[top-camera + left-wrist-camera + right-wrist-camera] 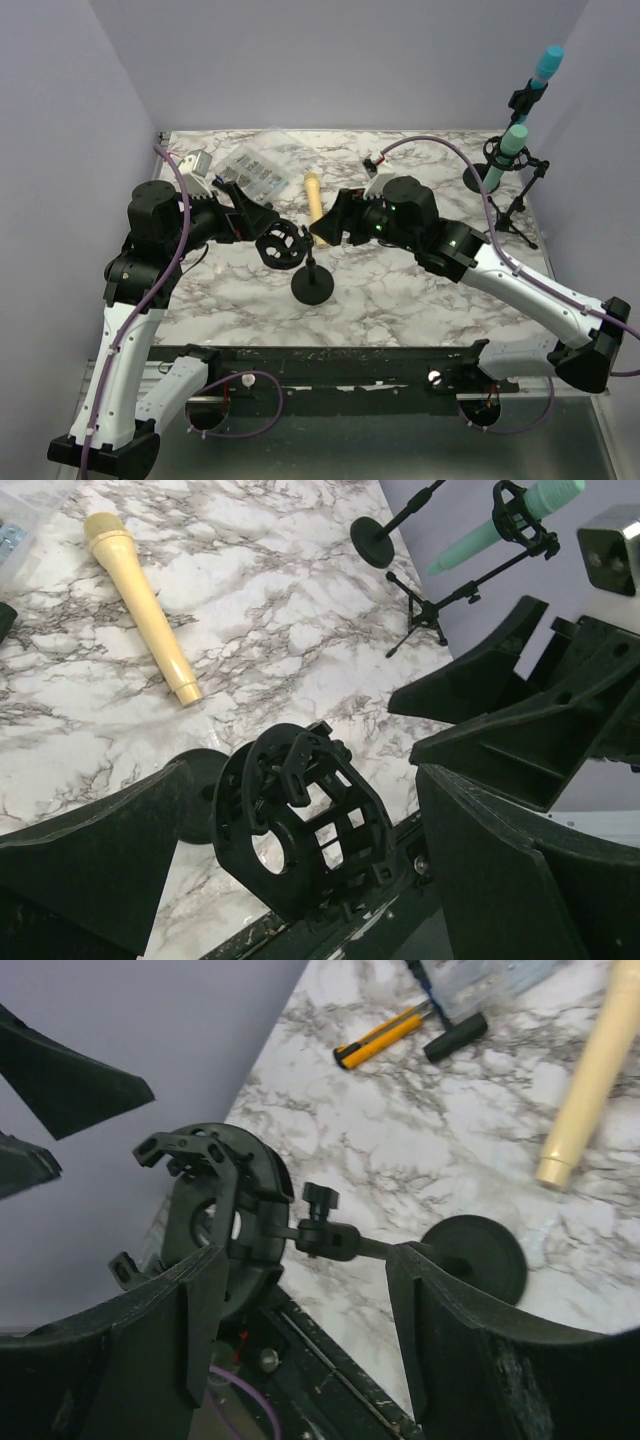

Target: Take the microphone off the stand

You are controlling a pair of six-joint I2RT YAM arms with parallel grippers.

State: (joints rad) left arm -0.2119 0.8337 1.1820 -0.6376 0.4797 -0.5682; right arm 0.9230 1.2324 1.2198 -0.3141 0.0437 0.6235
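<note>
My arms (120, 350) were white shells with black joints; purple cables (180, 195) ran along them; my left gripper (300, 780) had blunt black wedge fingers (500, 860).

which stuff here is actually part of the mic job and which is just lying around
Job: cream microphone, lying on the table; round-base stand with its empty shock mount.
Lying about: teal microphones at the far right; clear plastic box; yellow utility knife.
</note>
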